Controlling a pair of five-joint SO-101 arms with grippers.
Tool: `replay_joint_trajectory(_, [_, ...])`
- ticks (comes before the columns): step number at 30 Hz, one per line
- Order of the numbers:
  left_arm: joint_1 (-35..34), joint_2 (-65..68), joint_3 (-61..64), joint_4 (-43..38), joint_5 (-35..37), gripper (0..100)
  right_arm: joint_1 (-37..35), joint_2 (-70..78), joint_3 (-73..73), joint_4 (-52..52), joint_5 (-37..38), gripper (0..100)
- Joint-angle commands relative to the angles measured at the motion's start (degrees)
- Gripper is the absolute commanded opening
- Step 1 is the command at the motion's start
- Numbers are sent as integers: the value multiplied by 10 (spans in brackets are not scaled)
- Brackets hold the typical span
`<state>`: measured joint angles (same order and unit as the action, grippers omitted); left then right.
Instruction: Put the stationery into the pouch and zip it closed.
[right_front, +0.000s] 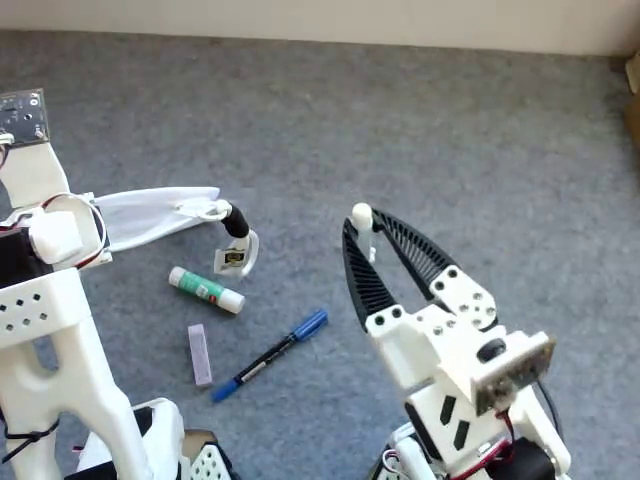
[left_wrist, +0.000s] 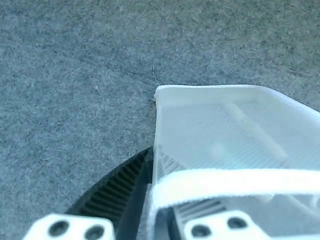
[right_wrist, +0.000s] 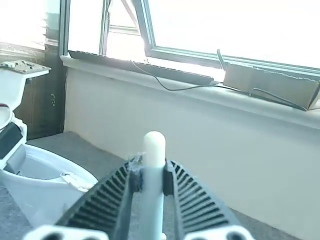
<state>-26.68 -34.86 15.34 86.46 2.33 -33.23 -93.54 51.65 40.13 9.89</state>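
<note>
Right claw (right_wrist: 149, 172) clenched on white round-tipped plastic stick (right_wrist: 154, 145), stick upright across fingers, tip poking past them.

Risk: stick slides out lengthwise or pivots on approach. May jab rim of white mesh pouch (right_front: 150, 218) instead of entering; how wide mouth gapes, cannot tell.

Left claw (left_wrist: 156, 167) grasping pouch edge. Slack mesh may slip or fold shut.

Pose: right arm raised, claw near level, well apart from pouch. Left arm at pouch's end.

Green-and-white glue stick (right_front: 205, 289), lilac block eraser (right_front: 200, 354), blue pen (right_front: 272, 354) loose on grey felt desk (right_front: 480, 130), near pouch.
</note>
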Motion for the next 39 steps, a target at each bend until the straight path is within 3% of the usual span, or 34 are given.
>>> replay_joint_trajectory(1, [8, -1, -5, 2, 6, 7, 14, -3, 12, -17, -3, 5])
replay_joint_trajectory(5, [8, -1, -5, 2, 6, 7, 11, -6, 29, -20, -18, 5])
replay_joint_trajectory(10, [8, -1, -5, 2, 6, 7, 12, -7, 28, -96, -208, 5])
replay_joint_trajectory(12, [8, -1, -5, 1, 6, 7, 12, -4, 28, -124, -237, 5])
replay_joint_trajectory(19, [8, -1, -5, 2, 6, 7, 7, -2, 29, -215, -240, 5])
replay_joint_trajectory(29, [9, -1, -7, 0, 6, 7, -112, 0, 29, -315, -240, 5])
replay_joint_trajectory(39, [40, -1, -7, 3, 20, 7, -153, 144, 28, -422, -240, 5])
